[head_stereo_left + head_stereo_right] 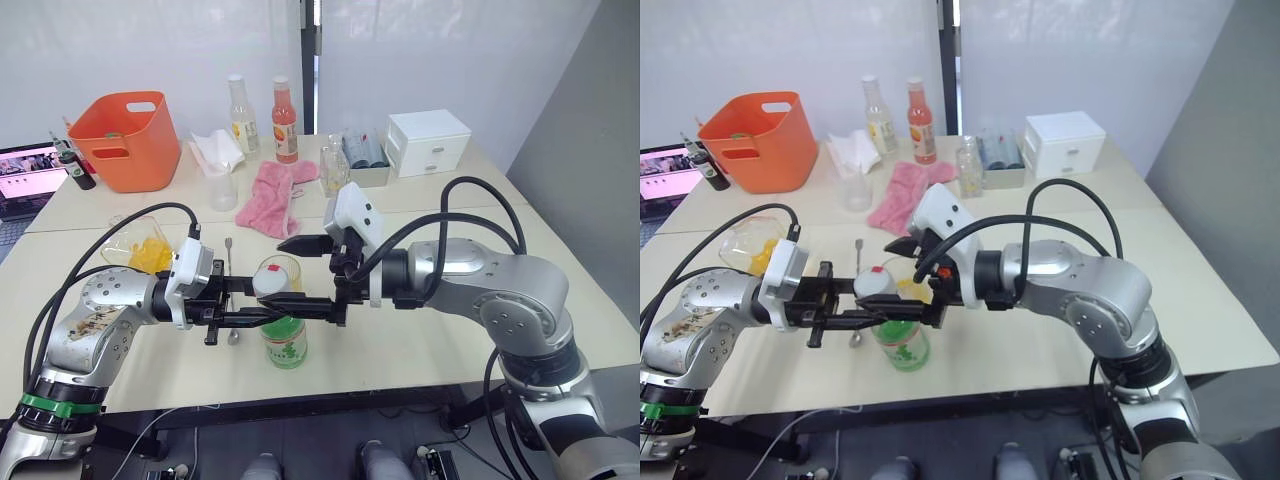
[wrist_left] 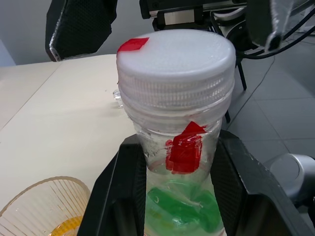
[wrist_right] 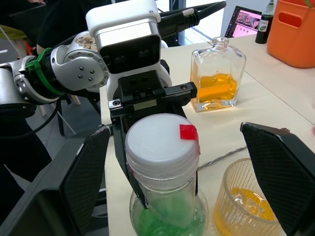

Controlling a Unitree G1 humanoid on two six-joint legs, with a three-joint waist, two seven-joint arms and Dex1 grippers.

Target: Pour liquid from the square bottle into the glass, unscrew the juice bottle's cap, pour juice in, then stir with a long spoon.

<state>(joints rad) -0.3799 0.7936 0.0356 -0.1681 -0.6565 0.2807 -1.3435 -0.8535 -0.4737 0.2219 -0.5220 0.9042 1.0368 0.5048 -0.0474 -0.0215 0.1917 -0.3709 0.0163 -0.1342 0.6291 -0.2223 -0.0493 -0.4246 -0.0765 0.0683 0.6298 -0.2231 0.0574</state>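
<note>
Left gripper [image 2: 172, 196] squeezes juice bottle [image 1: 285, 340] neck. Right gripper [image 3: 192, 162] wide open around cap [image 3: 160, 142]. With a loose hold, bottle could spin, hit glass [image 1: 278, 272] beside it.

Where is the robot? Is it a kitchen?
Probably not a kitchen, more like a lab or office room. The table is a plain desk by blank white walls, with a laptop, a small white drawer box and an orange bucket on it.

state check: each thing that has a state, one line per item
juice bottle: upright, capped, neck clamped by left gripper
cap: still on
right gripper: open, fingers either side of the cap
glass: upright, some orange liquid
square bottle: upright, part full
spoon: flat on table
</note>
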